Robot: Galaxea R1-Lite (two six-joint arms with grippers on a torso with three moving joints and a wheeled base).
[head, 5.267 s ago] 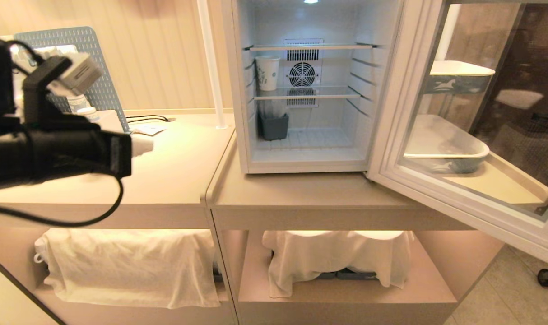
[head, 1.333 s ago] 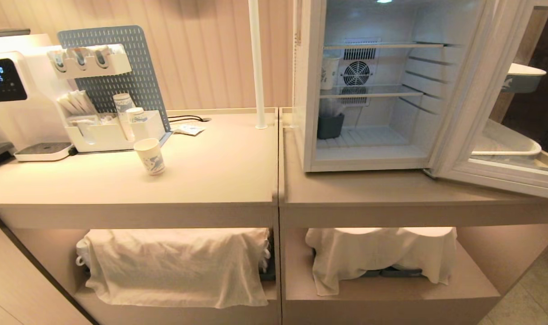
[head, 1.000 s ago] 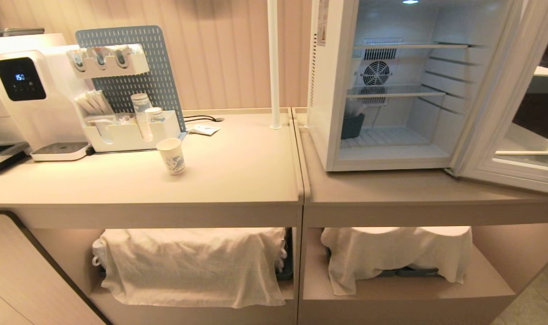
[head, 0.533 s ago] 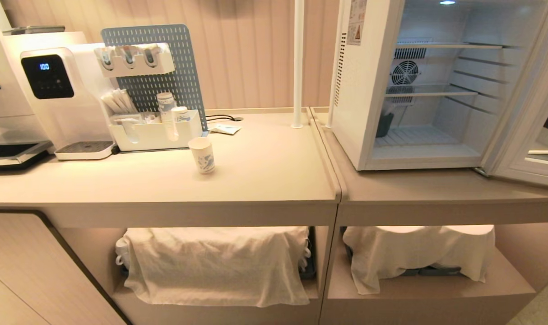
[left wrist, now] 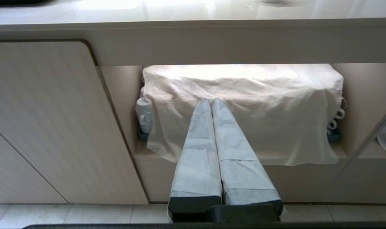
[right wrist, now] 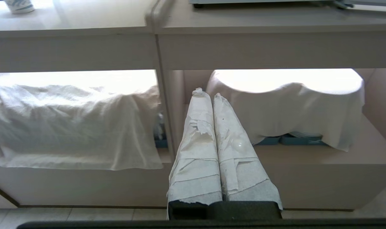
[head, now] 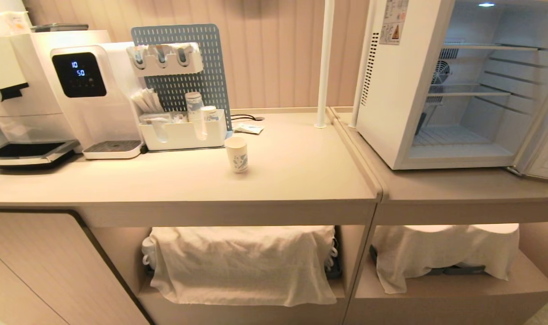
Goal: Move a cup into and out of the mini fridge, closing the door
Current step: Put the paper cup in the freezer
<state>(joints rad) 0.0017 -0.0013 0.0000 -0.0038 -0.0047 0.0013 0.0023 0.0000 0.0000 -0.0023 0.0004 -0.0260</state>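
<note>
now cup [head: 237, 155] on counter [head: 301, 176], fridge [head: 405, 90] open

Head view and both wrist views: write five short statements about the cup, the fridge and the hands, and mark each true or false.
1. The cup stands upright on the counter. True.
2. The mini fridge is shut. False: the door stands open at the right edge, showing the shelves.
3. The left hand holds the cup. False: it is shut on nothing, low before a cloth-covered shelf.
4. The right hand is shut. True.
5. The cup lies inside the fridge. False: it is on the counter, near the white organizer.
</note>
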